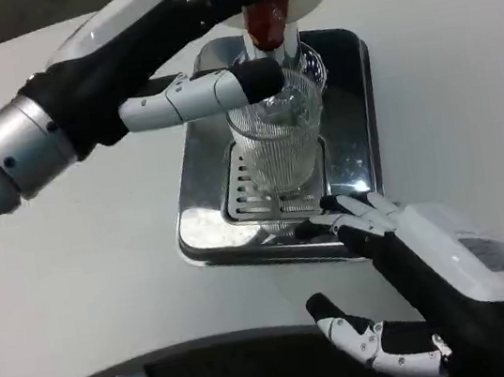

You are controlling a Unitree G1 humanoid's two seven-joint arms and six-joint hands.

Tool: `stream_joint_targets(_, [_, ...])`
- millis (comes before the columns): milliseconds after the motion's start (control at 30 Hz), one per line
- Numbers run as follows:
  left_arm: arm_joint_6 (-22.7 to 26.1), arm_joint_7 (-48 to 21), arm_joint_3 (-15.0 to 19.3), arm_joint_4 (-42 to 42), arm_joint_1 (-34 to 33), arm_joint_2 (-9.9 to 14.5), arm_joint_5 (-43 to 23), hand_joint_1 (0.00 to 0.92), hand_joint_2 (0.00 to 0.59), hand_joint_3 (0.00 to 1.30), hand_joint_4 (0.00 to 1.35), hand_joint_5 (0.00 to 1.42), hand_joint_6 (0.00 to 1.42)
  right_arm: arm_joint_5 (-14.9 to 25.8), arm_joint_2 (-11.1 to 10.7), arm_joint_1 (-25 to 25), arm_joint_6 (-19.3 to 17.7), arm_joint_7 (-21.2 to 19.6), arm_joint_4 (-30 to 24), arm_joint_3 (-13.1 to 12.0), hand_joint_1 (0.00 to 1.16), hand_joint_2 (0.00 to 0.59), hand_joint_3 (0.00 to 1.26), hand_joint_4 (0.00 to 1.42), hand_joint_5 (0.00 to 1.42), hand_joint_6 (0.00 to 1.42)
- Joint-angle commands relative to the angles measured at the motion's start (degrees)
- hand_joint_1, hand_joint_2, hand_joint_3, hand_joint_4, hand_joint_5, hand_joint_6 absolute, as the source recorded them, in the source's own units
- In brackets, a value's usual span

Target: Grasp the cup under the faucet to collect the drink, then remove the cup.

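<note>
From the head view, a clear ribbed glass cup [280, 142] stands upright on the slotted grate of a shiny square steel drip tray [360, 149] at centre, directly beneath a red-tipped chrome faucet [266, 25] at 12 o'clock. The left robot hand [167, 64], reaching in from 10 o'clock, is open in the air by the faucet, its thumb above the cup's rim; it is not grasping the cup. The right robot hand [417, 278] hovers open at 5 o'clock above the white surface [84, 270], fingers spread.
</note>
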Motion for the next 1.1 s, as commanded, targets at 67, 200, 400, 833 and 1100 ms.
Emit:
stream_joint_targets(67, [-1.52,-0.64,-1.25,-0.02,2.09,1.86,2.78,0.0,0.02,0.18,0.05,0.16,0.02,0.46,0.3,0.51,0.46,0.52,-0.57,0.26,0.58,0.453,0.22,0.06,0.0,0.0])
stream_joint_targets(200, [-2.45,-0.32,-1.68,-0.15,2.14,2.22,3.83,0.0,0.02,0.18,0.05,0.16,0.02,0.5,0.38,0.48,0.71,0.45,-0.43,0.3,0.58,0.453,0.22,0.06,0.0,0.0])
stream_joint_targets(400, [-2.59,-0.02,-2.02,-0.23,2.31,2.39,4.04,0.0,0.021,0.18,0.05,0.16,0.02,0.94,0.37,0.3,1.09,0.42,-0.18,0.19,0.58,0.453,0.22,0.06,0.0,0.0])
stream_joint_targets(833, [-3.33,-0.17,-2.63,-0.32,2.16,2.82,4.77,0.0,0.021,0.19,0.05,0.16,0.01,1.21,0.3,-0.4,1.47,0.21,0.47,0.07,0.59,0.446,0.21,0.07,0.0,0.0])
stream_joint_targets(1100, [-3.82,-0.23,-2.84,-0.14,2.25,2.83,5.04,0.0,0.021,0.19,0.05,0.16,0.01,1.49,0.27,-0.87,2.03,0.01,0.72,0.02,0.6,0.449,0.21,0.07,0.0,0.0])
